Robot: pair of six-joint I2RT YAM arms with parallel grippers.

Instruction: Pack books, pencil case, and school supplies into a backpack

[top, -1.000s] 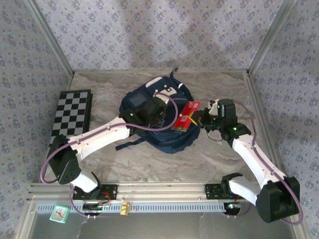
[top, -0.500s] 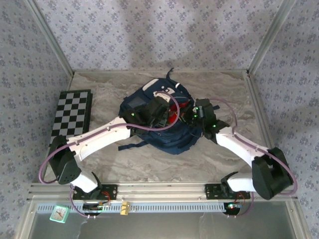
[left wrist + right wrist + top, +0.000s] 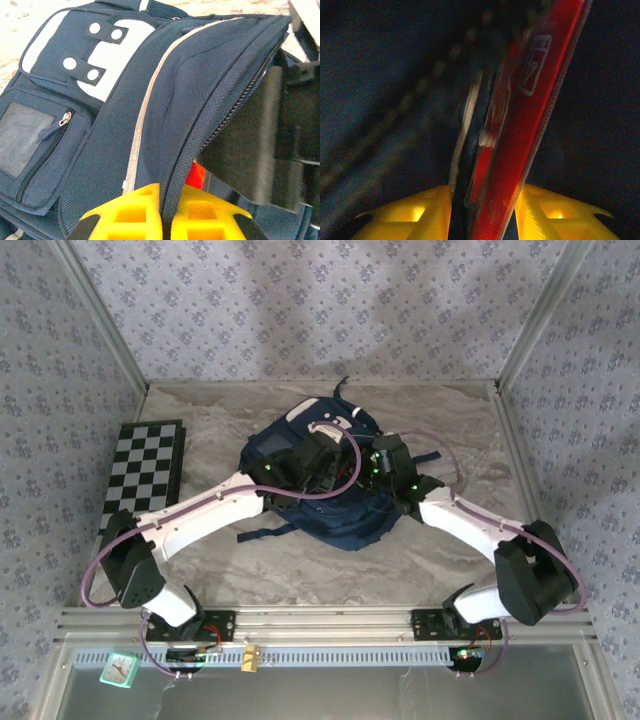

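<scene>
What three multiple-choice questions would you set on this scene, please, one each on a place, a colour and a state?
1. Where does the checkered board lie?
A. On the table, left of the backpack and apart from it
B. On top of the backpack
C. Right of the backpack

2. What colour is the packet in the right claw?
A. Green
B. White
C. Red

3. What state is the left claw in?
A. Open above the table
B. Shut on the backpack's edge
C. Shut on the checkered board

Answers:
1 A, as the top view shows bare table between the board and the backpack.
2 C, as the right wrist view shows a red packet held in that claw.
3 B, as the left wrist view shows the fabric edge pinched in that claw.
</scene>
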